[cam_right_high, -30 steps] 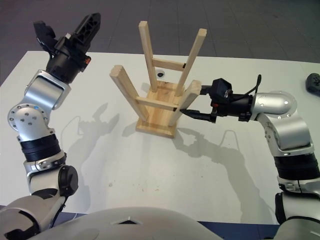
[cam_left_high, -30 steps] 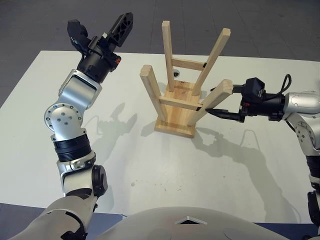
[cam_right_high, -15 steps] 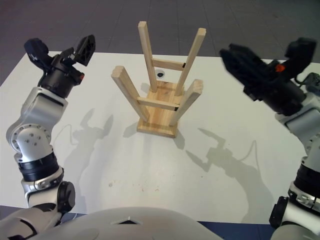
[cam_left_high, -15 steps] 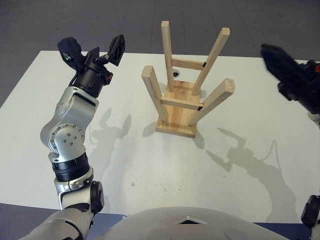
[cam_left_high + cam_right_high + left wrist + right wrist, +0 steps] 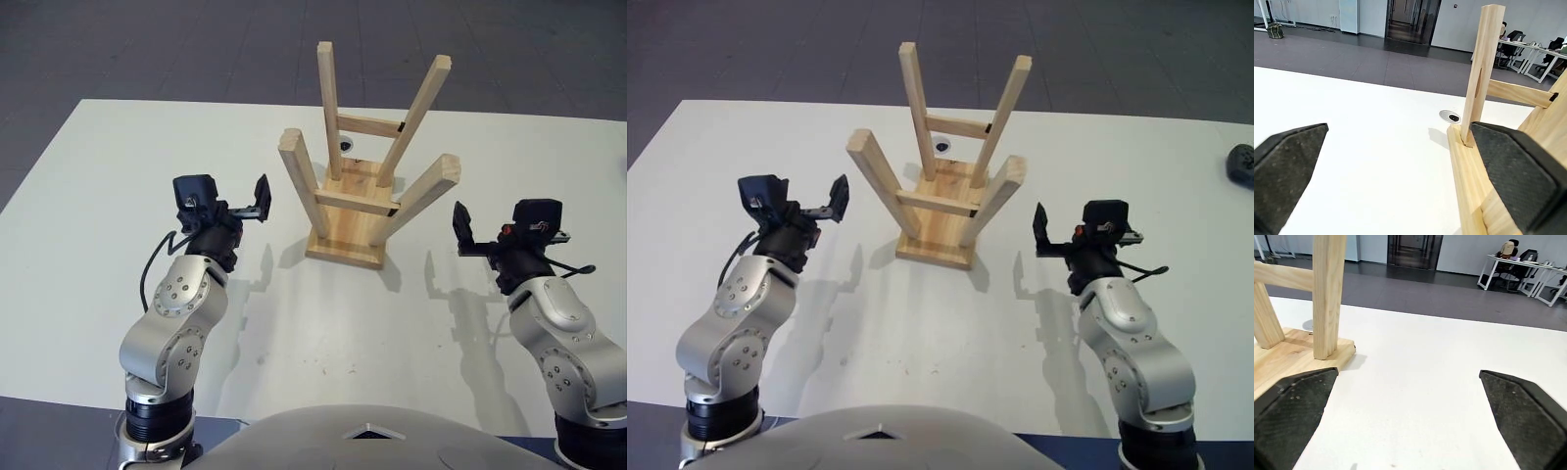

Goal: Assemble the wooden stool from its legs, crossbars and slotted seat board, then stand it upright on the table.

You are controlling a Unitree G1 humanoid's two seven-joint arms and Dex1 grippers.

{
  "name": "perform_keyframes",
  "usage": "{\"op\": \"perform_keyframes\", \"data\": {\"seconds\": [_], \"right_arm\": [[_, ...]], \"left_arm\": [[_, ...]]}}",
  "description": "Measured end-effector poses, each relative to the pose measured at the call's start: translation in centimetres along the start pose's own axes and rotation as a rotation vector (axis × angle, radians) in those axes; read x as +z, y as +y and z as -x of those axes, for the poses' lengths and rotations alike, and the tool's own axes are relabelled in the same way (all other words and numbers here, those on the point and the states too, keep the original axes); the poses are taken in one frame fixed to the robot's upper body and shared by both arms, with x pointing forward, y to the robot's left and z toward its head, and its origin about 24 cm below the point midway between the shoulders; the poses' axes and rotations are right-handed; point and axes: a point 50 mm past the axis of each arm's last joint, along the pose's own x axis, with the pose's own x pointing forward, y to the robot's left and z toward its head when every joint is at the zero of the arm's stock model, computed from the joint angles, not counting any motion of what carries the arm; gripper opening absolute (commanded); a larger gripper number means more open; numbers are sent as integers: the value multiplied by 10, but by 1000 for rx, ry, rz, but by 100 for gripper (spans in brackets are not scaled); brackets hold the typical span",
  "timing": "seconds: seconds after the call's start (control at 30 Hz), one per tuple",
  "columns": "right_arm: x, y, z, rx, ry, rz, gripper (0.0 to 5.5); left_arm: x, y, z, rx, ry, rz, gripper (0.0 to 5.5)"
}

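Head view: the stool stands upside down at upper centre of the table, seat board down and legs pointing up. It lies between the left claw and the right claw, both released and about equally near.

Left wrist view: pads spread, stool at right.

Right wrist view: fingers spread, stool at upper left, apart from them.

White table: matte top, round cable grommet set in far side. Floor: dark grey tiles. Far wall pale, dark open doorway in it. White desks with office chairs along far side. Dark bag on floor near wall. Lighting even, soft shadows on table top.
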Motion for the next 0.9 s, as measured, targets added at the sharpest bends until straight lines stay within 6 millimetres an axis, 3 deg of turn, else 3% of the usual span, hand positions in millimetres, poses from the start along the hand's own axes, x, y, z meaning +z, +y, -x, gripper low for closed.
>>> {"op": "perform_keyframes", "data": {"seconds": [0.13,0.27,0.6,0.73,0.9], "right_arm": [[9,36,-2,159,-14,4,538],[18,45,-8,201,-34,92,538],[21,32,-20,197,-27,129,538],[35,21,-34,180,-89,138,538],[46,3,-46,110,-141,188,538]], "left_arm": [[2,-13,-7,-81,-11,24,540],[7,-16,-16,-101,-19,-1,540],[-6,-21,-11,-194,71,-16,540],[-10,-29,-10,-271,96,-5,540],[-8,-21,-11,-273,94,-8,540]]}}
